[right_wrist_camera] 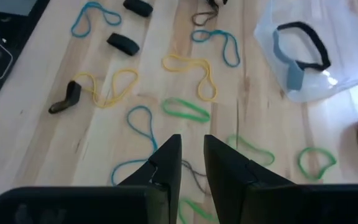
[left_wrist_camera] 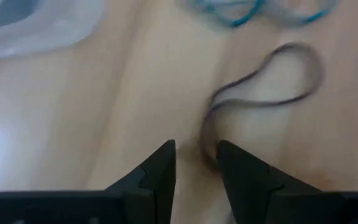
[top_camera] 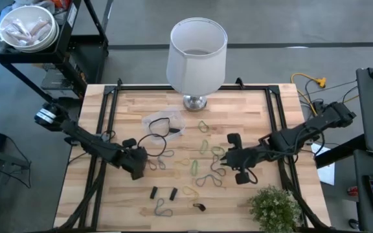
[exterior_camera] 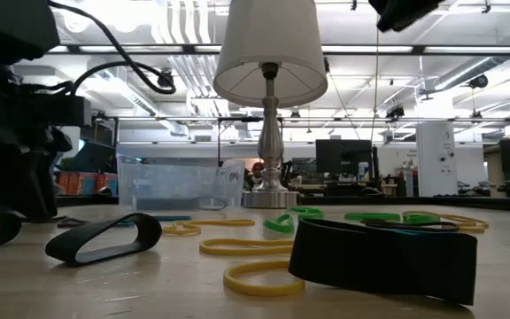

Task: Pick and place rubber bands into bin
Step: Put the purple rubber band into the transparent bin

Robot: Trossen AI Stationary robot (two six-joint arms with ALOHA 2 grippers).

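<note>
In the low view, nearest the lens, a wide black band (exterior_camera: 383,260) stands on edge at lower right of the frame, touching a yellow band (exterior_camera: 259,279) lying flat beside it. A second black loop (exterior_camera: 104,239) sits at lower left. Farther back, yellow and green rubber bands (exterior_camera: 304,218) lie scattered over the table (exterior_camera: 237,306). Behind them stands the bin (exterior_camera: 180,184), left of centre, with the lamp (exterior_camera: 270,53) just to its right.

In the high view, the bin (top_camera: 164,123) lies at upper centre of the table, just below-left of the lamp base, with a black band inside. Rubber bands (top_camera: 203,145) spread from the frame's centre down to its lower middle.

The left gripper (top_camera: 138,163) hangs low over the table at left of centre. Its wrist view shows the fingers (left_wrist_camera: 160,171) parted by a narrow gap, empty, with a dark thin band (left_wrist_camera: 263,87) lying just ahead.

The right gripper (top_camera: 228,157) is right of centre, among the green bands. Its fingers (right_wrist_camera: 166,165) stand close together with a slim gap; whether they pinch the thin band at their tips cannot be told.

A potted plant (top_camera: 275,207) stands at the lower right corner of the table.
</note>
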